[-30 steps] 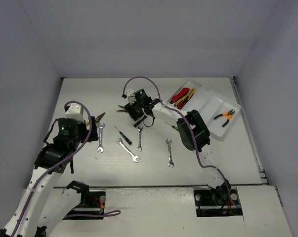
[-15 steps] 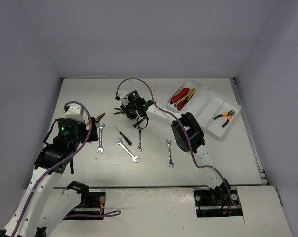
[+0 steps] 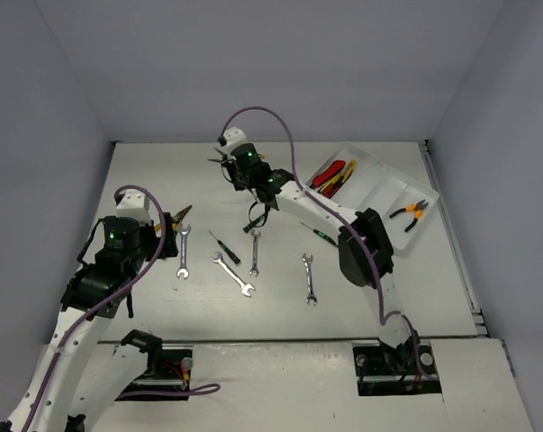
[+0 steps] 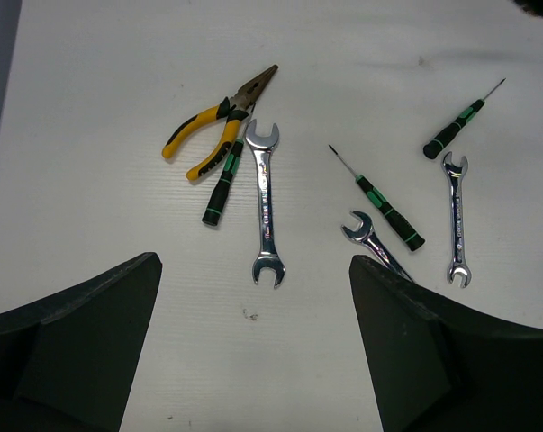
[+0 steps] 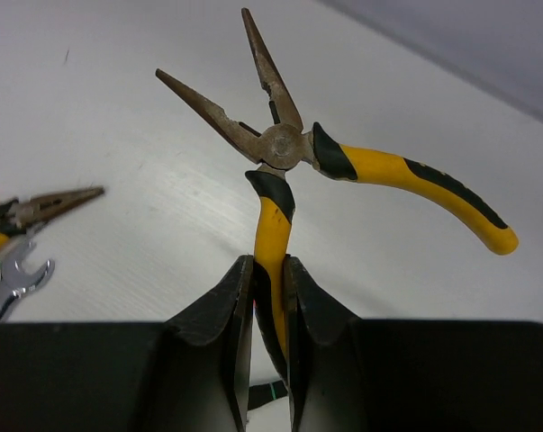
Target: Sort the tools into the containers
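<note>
Since a second ago the right hand (image 5: pixel 269 270) has swung from the middle of the tabletop (image 3: pixel 145 171) toward 12 o'clock and risen, carrying a pair of yellow-and-black needle-nose pliers (image 5: pixel 285 144) with it. In its wrist view the fingers are pressed together on one handle; the other handle juts out to 3 o'clock and the rusty jaws gape upward, well clear of the surface.

The left hand (image 4: pixel 253 279) hangs with its fingers wide apart and nothing between them, above the tools at 9 o'clock.

At 2 o'clock lies the white translucent plastic tray (image 3: pixel 379 193) with four long compartments. Red-black and yellow utility knives (image 3: pixel 332 174) lie in its compartment nearest the middle of the tabletop, and orange-handled pliers (image 3: pixel 408 212) lie in the outermost one (the two compartments between them look bare).

Sorting seems under halfway. On the tabletop lie a second pair of yellow-handled pliers (image 4: pixel 219 135), four silver open-end wrenches (image 3: pixel 183 252), and four thin black-green screwdrivers (image 4: pixel 384 202), one of them touching that second pair. The lifted pliers are far from the tray and probably belong beside the orange-handled pair.
</note>
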{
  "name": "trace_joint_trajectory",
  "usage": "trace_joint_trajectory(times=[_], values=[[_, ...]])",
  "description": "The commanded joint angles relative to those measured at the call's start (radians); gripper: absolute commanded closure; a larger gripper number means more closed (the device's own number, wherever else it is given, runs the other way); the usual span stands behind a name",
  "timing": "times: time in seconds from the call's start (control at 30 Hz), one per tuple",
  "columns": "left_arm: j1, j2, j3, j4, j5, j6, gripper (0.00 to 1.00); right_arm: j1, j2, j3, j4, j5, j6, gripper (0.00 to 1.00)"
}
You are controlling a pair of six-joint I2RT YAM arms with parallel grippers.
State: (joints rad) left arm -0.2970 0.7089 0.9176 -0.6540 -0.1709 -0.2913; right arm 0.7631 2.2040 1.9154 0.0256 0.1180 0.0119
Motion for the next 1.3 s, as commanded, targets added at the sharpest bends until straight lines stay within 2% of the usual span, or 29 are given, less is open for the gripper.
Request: trace_joint_trajectory(times=[0.0, 0.1, 0.23, 0.37, 0.53, 0.7, 0.8, 1.27], values=[[0.009, -0.003, 0.010, 0.049, 0.014, 0.005, 0.17, -0.056, -0.269, -0.142, 0.136, 0.301, 0.196, 1.00], [0.009, -0.005, 0.011, 0.048, 0.019, 0.004, 0.17, -0.121, -0.382, -0.343, 0.135, 0.349, 0.320, 1.00], [0.010, -0.006, 0.011, 0.048, 0.019, 0.003, 0.17, -0.275, -0.580, -0.601, 0.135, 0.346, 0.512, 1.00], [0.013, -0.005, 0.013, 0.049, 0.027, 0.001, 0.17, -0.425, -0.748, -0.769, 0.135, 0.283, 0.628, 1.00], [0.015, 0.000, 0.013, 0.049, 0.031, 0.000, 0.17, -0.647, -0.881, -0.906, 0.135, 0.160, 0.729, 1.00], [0.018, 0.003, 0.013, 0.048, 0.034, -0.002, 0.17, -0.831, -0.900, -0.980, 0.137, 0.014, 0.807, 1.00], [0.018, 0.004, 0.013, 0.048, 0.036, -0.003, 0.17, -0.894, -0.863, -0.985, 0.146, -0.078, 0.831, 1.00], [0.018, 0.002, 0.012, 0.048, 0.033, 0.001, 0.17, -0.961, -0.748, -1.022, 0.316, -0.235, 1.026, 1.00]])
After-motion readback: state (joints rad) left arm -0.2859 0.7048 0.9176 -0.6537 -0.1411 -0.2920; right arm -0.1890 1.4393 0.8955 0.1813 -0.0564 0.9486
